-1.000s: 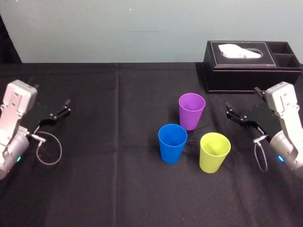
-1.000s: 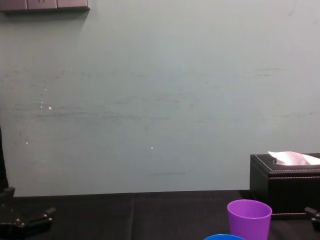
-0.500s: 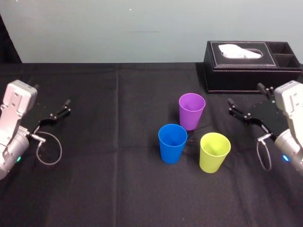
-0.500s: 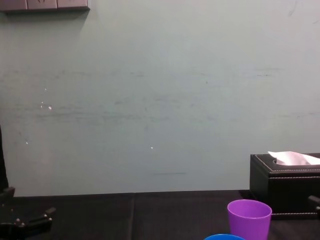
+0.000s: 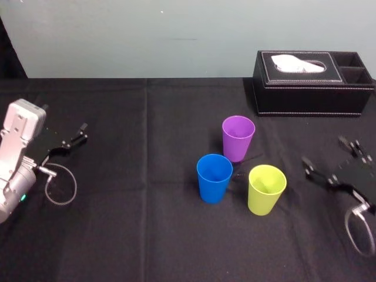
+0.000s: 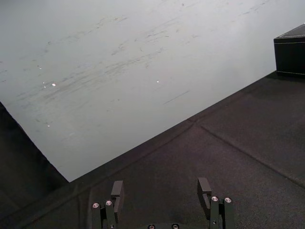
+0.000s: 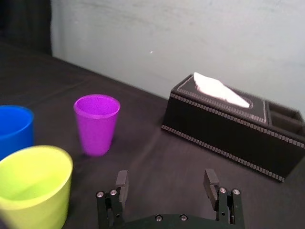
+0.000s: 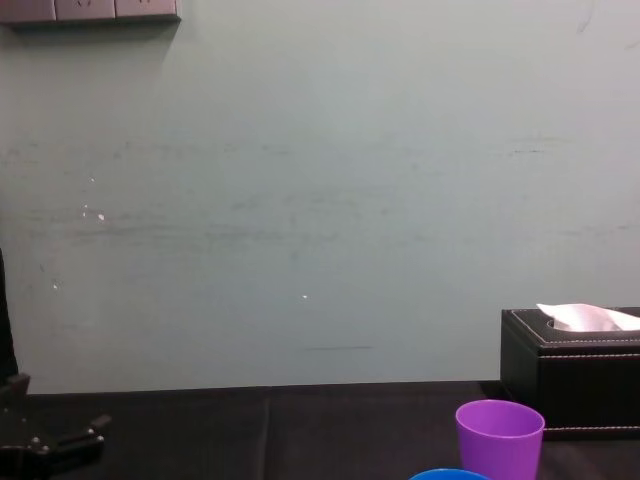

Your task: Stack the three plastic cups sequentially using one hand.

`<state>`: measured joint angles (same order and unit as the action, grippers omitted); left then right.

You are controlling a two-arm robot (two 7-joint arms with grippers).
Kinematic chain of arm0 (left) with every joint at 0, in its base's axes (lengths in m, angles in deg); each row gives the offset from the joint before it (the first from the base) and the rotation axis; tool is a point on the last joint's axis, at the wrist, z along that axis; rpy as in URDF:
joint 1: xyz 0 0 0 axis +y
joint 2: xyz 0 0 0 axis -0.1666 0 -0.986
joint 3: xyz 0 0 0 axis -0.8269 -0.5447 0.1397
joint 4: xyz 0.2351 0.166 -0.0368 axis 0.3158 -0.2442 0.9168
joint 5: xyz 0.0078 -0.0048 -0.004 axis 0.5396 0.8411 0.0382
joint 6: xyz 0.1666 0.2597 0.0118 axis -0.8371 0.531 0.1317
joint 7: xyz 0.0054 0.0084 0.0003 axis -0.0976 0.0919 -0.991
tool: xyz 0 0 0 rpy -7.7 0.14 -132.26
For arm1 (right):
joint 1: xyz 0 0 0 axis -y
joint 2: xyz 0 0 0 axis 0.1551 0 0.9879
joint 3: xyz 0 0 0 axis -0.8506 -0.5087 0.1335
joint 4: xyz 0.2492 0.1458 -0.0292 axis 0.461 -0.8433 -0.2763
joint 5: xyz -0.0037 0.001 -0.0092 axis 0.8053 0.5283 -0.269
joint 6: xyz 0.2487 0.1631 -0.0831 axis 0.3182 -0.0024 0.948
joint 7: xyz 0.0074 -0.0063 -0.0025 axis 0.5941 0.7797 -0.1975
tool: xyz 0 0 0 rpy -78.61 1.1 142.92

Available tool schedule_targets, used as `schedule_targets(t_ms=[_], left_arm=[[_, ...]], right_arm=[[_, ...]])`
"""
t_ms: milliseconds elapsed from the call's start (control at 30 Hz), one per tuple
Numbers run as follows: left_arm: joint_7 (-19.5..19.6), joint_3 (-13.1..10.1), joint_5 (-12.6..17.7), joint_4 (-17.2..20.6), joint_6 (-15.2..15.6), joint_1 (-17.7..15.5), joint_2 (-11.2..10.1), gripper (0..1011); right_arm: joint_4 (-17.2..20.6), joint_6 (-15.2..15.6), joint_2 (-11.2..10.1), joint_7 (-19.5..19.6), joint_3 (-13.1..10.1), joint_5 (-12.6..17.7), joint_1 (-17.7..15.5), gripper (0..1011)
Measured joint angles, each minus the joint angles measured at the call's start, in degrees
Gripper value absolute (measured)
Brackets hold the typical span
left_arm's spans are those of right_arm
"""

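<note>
The right gripper (image 5: pixel 329 154) is released, its jaws wide and empty. Nearest on its left stands the yellow-green cup (image 5: pixel 266 189), then the blue cup (image 5: pixel 214 177); the purple cup (image 5: pixel 238 137) stands behind them, unstacked. The left gripper (image 6: pixel 160 183) is parked far left, also spread.

Purple tapered plastic cup (image 5: pixel 238 137) rearmost of cup cluster, right of centre on black cloth-covered table (image 5: pixel 147 223). Blue tapered plastic cup (image 5: pixel 214 177) in front of it, to its left. Yellow-green tapered plastic cup (image 5: pixel 266 188) in front of purple cup, to its right, near blue cup. All upright, none nested. Black stitched rectangular tissue box (image 5: pixel 311 82) behind cluster, to right, near table's rear edge, apart from cups. Right black bar-jawed gripper (image 5: pixel 328 154) right of yellow-green cup, apart from it. Left black bar-jawed gripper (image 5: pixel 73 138) far left, well apart from cups. Pale wall (image 5: pixel 176 35) behind table.
</note>
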<state>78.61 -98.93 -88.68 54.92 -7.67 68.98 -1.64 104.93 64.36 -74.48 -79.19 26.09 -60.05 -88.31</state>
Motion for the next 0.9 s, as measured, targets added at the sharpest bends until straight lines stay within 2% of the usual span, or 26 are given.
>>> schedule_targets(t_ms=[67,133,200,233,367,567,900], left_arm=[[0.0,0.0,0.0,0.0,0.0,0.0,0.0,1011],[0.0,0.0,0.0,0.0,0.0,0.0,0.0,1011],[0.0,0.0,0.0,0.0,0.0,0.0,0.0,1011],[0.0,0.0,0.0,0.0,0.0,0.0,0.0,1011],[0.0,0.0,0.0,0.0,0.0,0.0,0.0,1011],[0.0,0.0,0.0,0.0,0.0,0.0,0.0,1011],[0.0,0.0,0.0,0.0,0.0,0.0,0.0,1011]], right_arm=[[1.1,-0.1,-1.1,-0.9,-1.1,1.1,-2.1,1003],[2.6,-0.8,-3.2,-3.3,-3.1,3.0,-5.6,1003],[3.0,-1.9,-4.4,-5.7,-3.8,3.9,-7.3,1003],[3.0,-1.9,-4.4,-5.7,-3.8,3.9,-7.3,1003],[2.8,-4.2,-6.1,-11.4,-4.2,5.0,-8.9,1003],[1.8,-6.4,-6.6,-17.7,-3.5,5.7,-8.7,1003],[-0.6,-6.4,-5.3,-25.3,-2.3,7.9,-5.8,1003]])
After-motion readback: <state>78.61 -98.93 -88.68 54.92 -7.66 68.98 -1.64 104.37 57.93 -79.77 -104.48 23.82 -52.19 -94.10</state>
